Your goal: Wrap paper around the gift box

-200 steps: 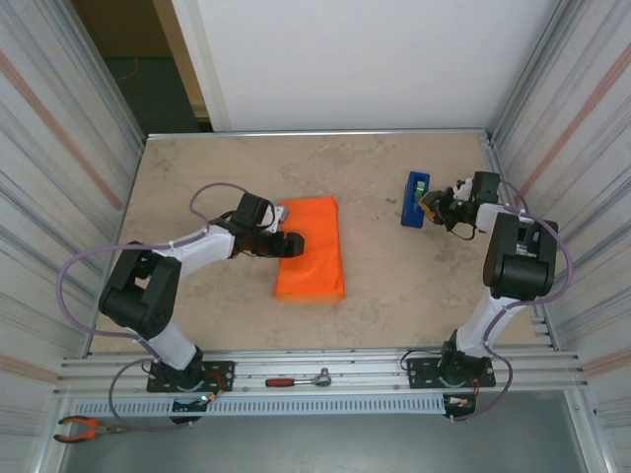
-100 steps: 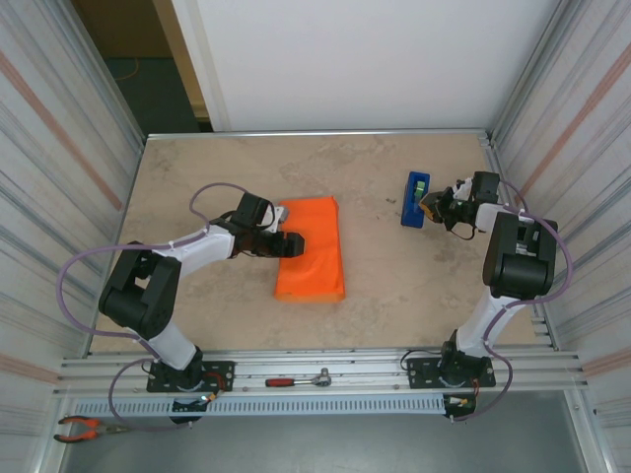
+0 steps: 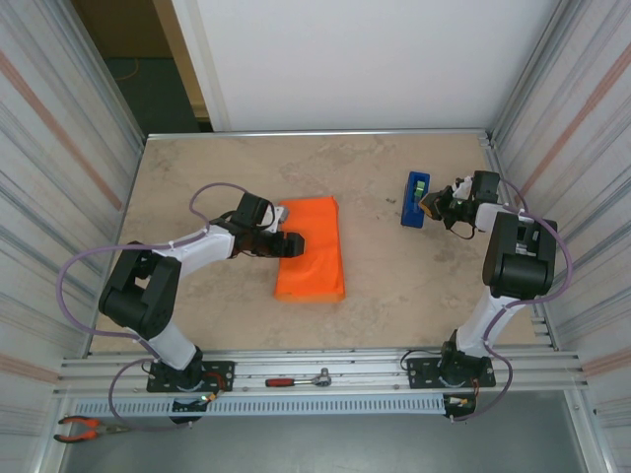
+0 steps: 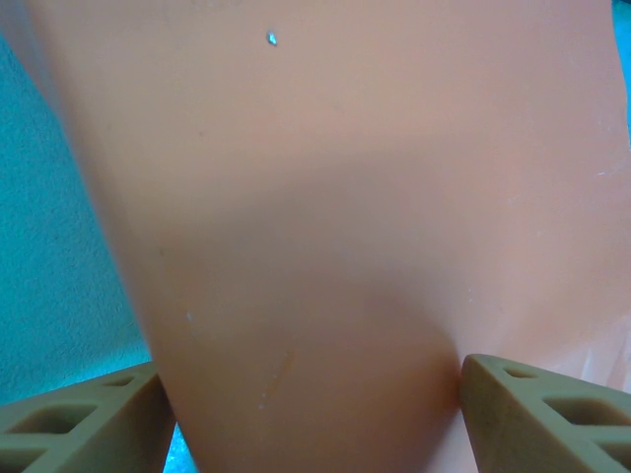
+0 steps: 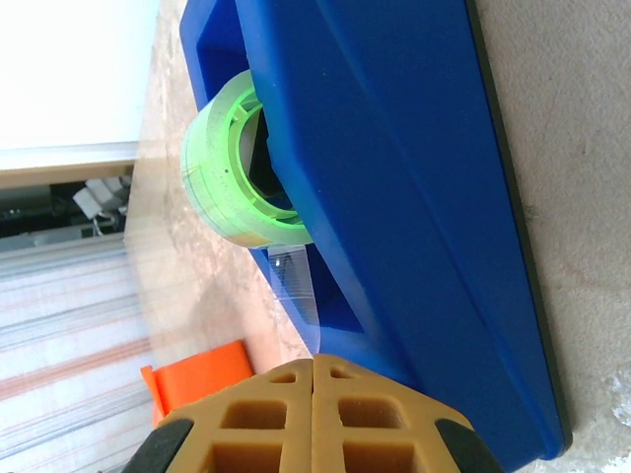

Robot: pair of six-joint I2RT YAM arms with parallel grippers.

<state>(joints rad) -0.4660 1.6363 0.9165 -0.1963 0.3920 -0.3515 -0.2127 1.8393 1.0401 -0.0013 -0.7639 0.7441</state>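
Closure on the right gripper [image 5: 314, 367] is full: we see its two tan fingers [image 5: 246, 424] flush against each other at the bottom of the right wrist view. A clear tape strip [image 5: 296, 281] runs from the green tape roll [image 5: 232, 168] down to their seam; whether it is pinched there we cannot tell. Just above the fingers the blue tape dispenser [image 5: 414, 177] lies on the table [image 3: 375, 296], at upper right of the overhead view.

The left gripper [image 3: 286, 241] stands wide at centre-left of the overhead view, over the left edge of the paper [image 3: 315, 251]. In the left wrist view one finger sits in each bottom corner, with orange surface filling the gap between them. They do not clamp it; whether they rest against it we cannot tell.

The paper lies as an orange oblong at mid-table, well apart from the blue tape dispenser. We cannot make out the gift box separately from it.
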